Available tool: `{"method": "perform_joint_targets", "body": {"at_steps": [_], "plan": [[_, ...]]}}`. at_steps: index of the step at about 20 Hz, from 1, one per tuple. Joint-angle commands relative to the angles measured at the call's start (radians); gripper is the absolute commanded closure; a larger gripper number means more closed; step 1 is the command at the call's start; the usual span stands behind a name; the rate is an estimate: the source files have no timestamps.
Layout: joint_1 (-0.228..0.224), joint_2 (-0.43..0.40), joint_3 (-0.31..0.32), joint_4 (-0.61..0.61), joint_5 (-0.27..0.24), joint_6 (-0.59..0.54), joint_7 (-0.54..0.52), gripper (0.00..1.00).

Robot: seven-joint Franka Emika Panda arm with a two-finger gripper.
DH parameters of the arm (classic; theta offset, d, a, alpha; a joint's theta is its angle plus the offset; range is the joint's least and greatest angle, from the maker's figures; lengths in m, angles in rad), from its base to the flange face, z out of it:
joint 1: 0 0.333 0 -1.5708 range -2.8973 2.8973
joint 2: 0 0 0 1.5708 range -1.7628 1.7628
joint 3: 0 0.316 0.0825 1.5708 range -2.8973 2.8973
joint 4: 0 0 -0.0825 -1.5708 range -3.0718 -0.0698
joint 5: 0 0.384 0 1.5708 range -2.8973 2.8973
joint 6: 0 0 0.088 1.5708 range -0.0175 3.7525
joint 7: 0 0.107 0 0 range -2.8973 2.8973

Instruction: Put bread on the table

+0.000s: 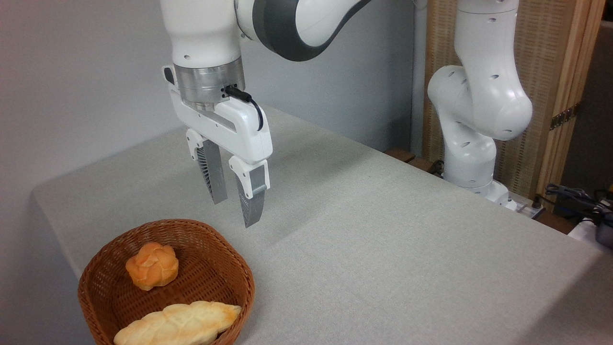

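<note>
Two breads are lying in the round brown wicker basket (239, 282) at the near left of the counter (383, 249). One is the bread (152, 266) of the task, a small orange-golden bun with a folded, rose-like top, which is sitting against the far left part of the basket's inside. Its neighbour is a long pale loaf (178, 323) with a leaf pattern, which is lying across the near side of the basket, its right tip resting near the rim. A short stretch of the woven basket floor is showing between bun and loaf, so they are not touching.

Above and a little to the right of the basket's far rim, the gripper (234, 208) is hanging in the air, pointing down, with its two grey ribbed fingers (212, 175) spread apart and nothing between them. Its fingertips are hovering clear of the basket and of the bun, which is lying lower and to the left of them. A black cable is looping from the metal wrist ring to the white gripper body.

The white arm is reaching in from the top of the frame, and its base is standing at the far right edge of the counter. Light grey-beige woven cloth is covering the counter, and the wide stretch to the right of the basket is bare. A grey wall is standing behind, with a wooden screen at the far right.
</note>
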Motion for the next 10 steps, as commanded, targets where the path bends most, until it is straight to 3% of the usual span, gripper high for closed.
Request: {"method": "perform_joint_targets", "body": {"at_steps": [1,10], "plan": [[0.005,-0.007,0.001,0.016,-0.020,-0.038,0.011,0.00],[0.005,-0.008,-0.002,0.016,-0.020,-0.038,0.014,0.00]]}}
